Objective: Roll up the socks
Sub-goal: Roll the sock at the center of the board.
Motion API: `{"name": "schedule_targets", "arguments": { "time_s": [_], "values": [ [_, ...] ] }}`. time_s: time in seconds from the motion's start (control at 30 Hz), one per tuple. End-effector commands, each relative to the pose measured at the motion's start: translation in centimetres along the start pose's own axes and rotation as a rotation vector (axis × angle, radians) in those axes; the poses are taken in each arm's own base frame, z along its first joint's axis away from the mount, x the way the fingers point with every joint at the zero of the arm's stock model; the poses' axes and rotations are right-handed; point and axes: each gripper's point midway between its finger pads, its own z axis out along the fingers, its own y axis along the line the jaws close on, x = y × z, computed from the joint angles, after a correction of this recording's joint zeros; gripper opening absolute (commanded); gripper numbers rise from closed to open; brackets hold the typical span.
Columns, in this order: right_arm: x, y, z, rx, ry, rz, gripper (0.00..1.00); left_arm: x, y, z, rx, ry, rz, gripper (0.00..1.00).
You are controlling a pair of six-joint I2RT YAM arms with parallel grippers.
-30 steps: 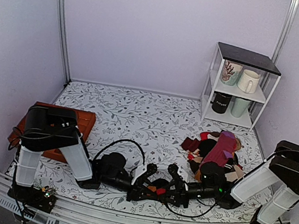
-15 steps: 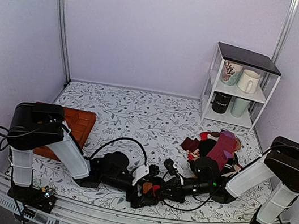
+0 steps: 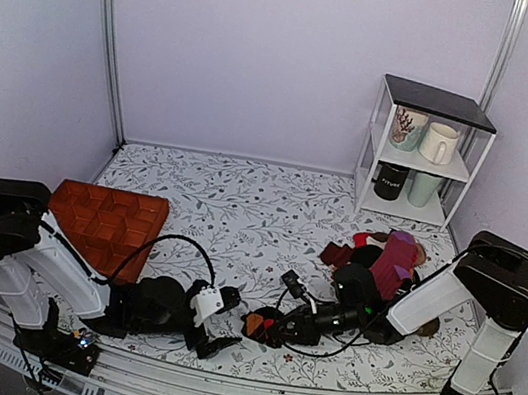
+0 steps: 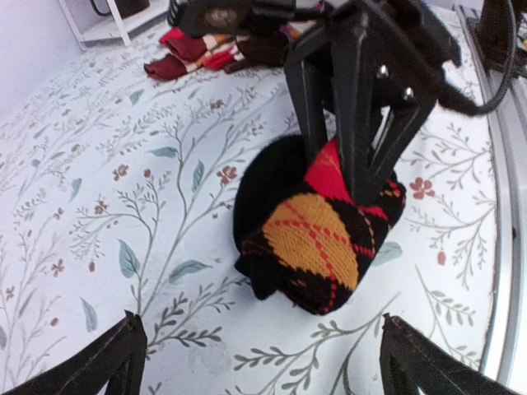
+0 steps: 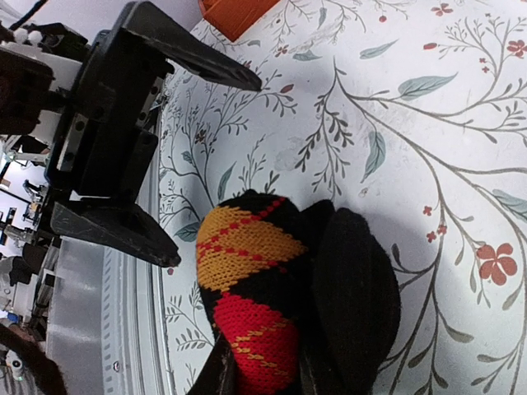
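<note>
Rack (image 3: 432, 102) of white bars with a black top stands at the desk's (image 3: 243, 204) far right corner in the top external view. Its 2 shelves hold 4 mugs (image 3: 439, 143), 2 per shelf: a floral one and a white one above, a black one and a pale green one below. The desk has a pale cover printed with leaves and flowers. An orange-brown tray (image 3: 108, 220) with square compartments lies at the left; its contents cannot be told. A loose pile of other socks (image 3: 390, 264), maroon, tan and purple, lies at the right. The socks (image 3: 256, 326) sit near the front edge as a compact bundle, held by the right tool (image 3: 273, 325). The left tool (image 3: 225, 325) stands just beside them to the left, apart from them.

Left wrist view: the socks are a tight knit roll, black with an orange diamond below a red one, resting on the desk. The right tool's black fingers are clamped on the roll from behind. The left tool's own fingertips are spread wide at the bottom corners, short of the roll.

Right wrist view: the roll sits between the right tool's fingers, the orange diamond facing outward. The left tool opposite is splayed wide, gripping nothing.
</note>
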Motion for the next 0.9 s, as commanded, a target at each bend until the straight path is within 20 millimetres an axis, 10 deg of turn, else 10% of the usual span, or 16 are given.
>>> {"name": "schedule_targets", "arguments": {
  "time_s": [0.0,0.47,0.87],
  "values": [
    [9.5,-5.1,-1.1,0.213,0.293,0.294,0.07,-3.3,-0.1,-1.2,0.012,-0.131,0.07,0.99],
    [10.6,-4.7,-0.8,0.163,0.383,0.422,0.07,-5.2,-3.6,1.6,0.233,-0.188,0.252,0.81],
    [10.9,-4.7,-0.8,0.146,0.407,0.445,0.07,-2.2,-3.7,3.7,0.302,-0.085,0.209,0.7]
  ]
}}
